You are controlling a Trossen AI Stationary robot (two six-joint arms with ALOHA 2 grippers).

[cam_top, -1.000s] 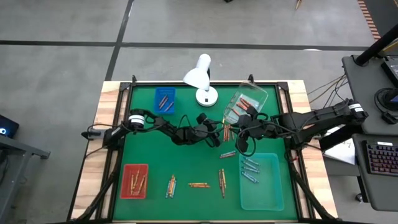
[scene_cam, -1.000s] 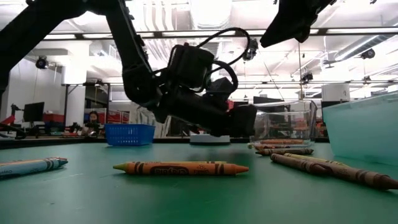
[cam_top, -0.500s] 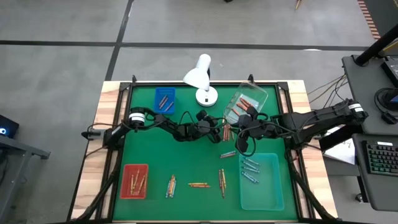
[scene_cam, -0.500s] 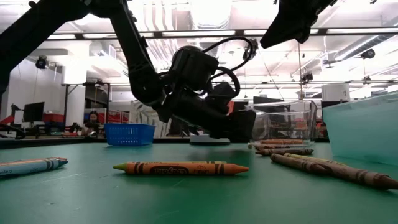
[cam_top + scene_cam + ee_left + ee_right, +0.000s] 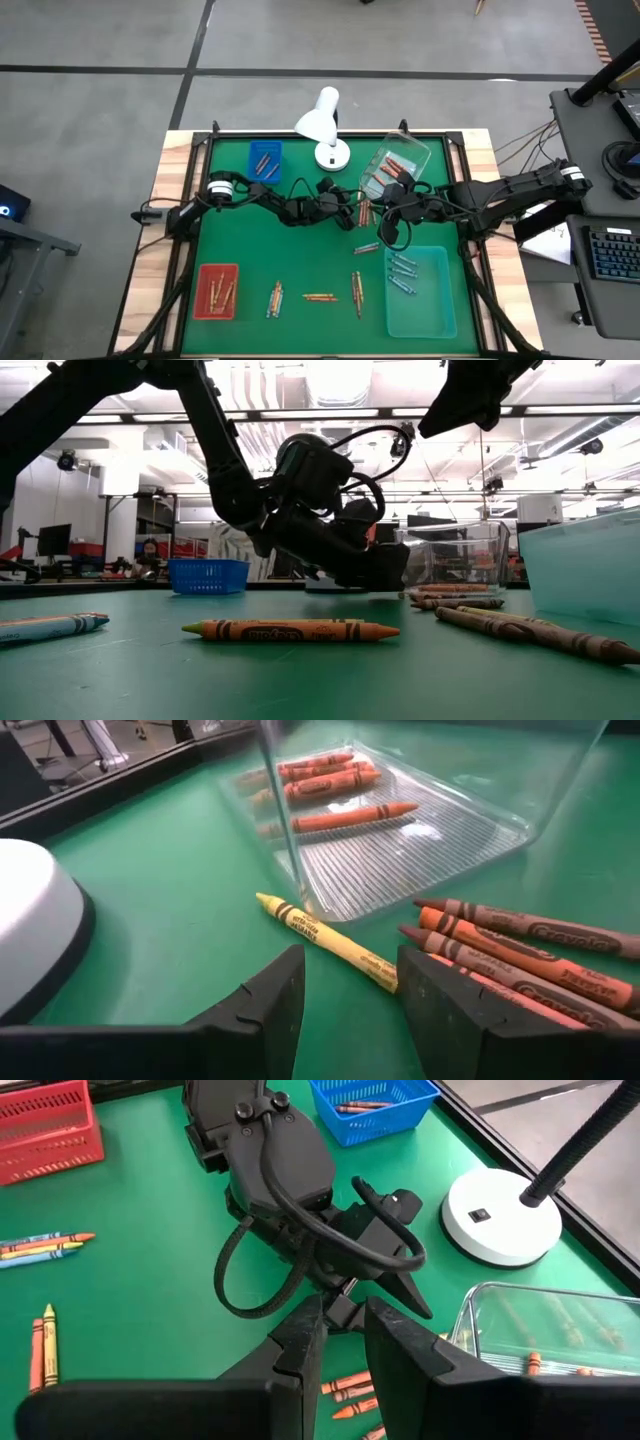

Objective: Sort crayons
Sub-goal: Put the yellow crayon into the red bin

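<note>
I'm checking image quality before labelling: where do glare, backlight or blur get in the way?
Low view: bright ceiling lights leave the left end effector a dark silhouette, while the near orange crayon is sharp. Left wrist view: the clear tray shows reflections, and the yellow crayon reads clearly. High view: evenly lit, but the crayons look tiny.

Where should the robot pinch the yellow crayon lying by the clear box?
Best across its middle, coming down from above. The yellow crayon lies flat on the green mat, apart from the brown and orange crayons, its tip near the clear box. The left gripper already has a finger on each side of it, open.
</note>
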